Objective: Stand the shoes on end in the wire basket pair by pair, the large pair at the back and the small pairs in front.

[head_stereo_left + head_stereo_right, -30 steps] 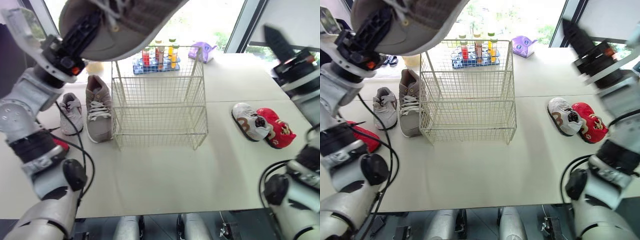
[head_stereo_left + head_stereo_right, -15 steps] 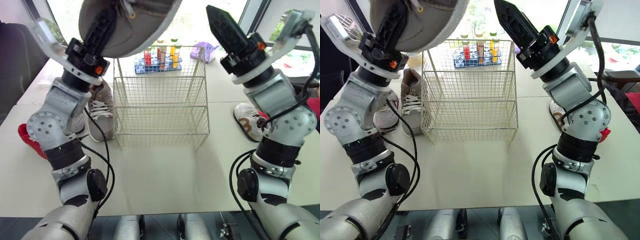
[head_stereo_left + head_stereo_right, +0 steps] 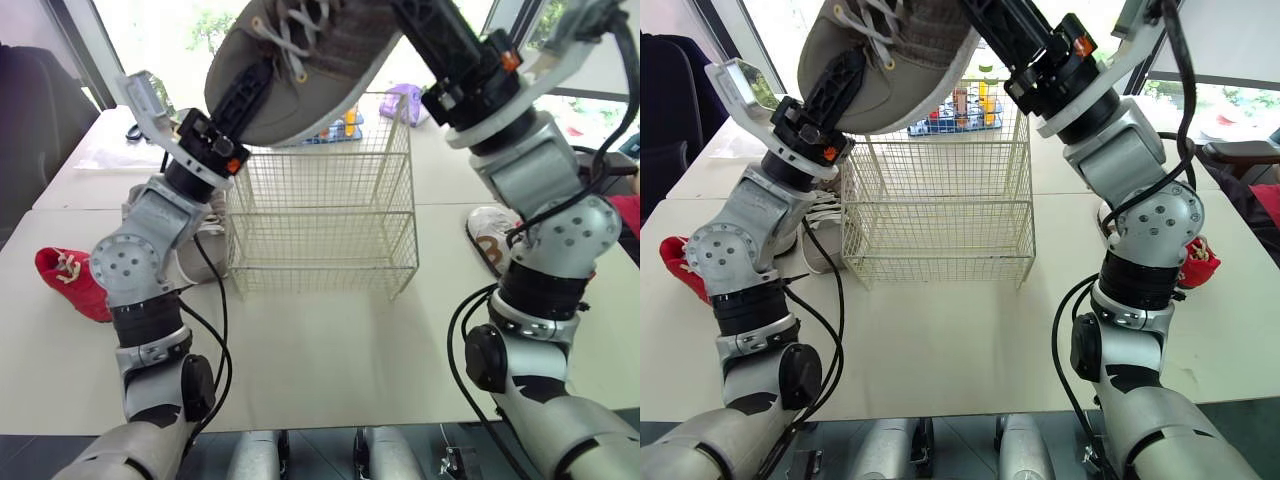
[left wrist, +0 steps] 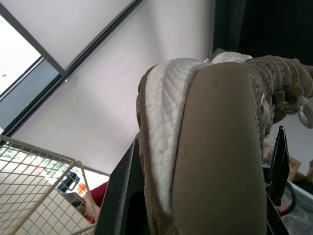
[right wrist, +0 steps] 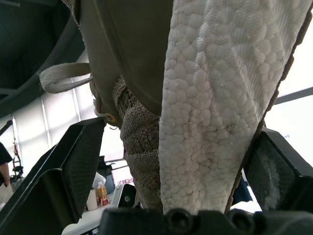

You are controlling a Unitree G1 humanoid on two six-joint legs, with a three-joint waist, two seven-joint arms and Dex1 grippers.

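Observation:
A large taupe shoe (image 3: 300,60) with a white sole hangs in the air above the wire basket (image 3: 320,200). My left gripper (image 3: 245,95) is shut on one end of it; the sole sits between its fingers (image 4: 122,196). My right gripper (image 3: 425,30) is open at the other end. Its fingers (image 5: 73,171) stand on either side of the shoe, with a thin gap on one side. The matching large shoe (image 3: 205,250) lies on the table left of the basket, partly behind my left arm. A small white and brown shoe (image 3: 490,245) lies right of the basket.
A red small shoe (image 3: 70,280) lies at the table's far left, and another red one (image 3: 1195,265) sits behind my right arm. Behind the basket stand a rack of coloured tubes (image 3: 960,105) and a purple object (image 3: 405,100).
My left arm has swung the shoe to the right and tilted it over the basket. My right gripper has come in from the right and now straddles the shoe's other end.

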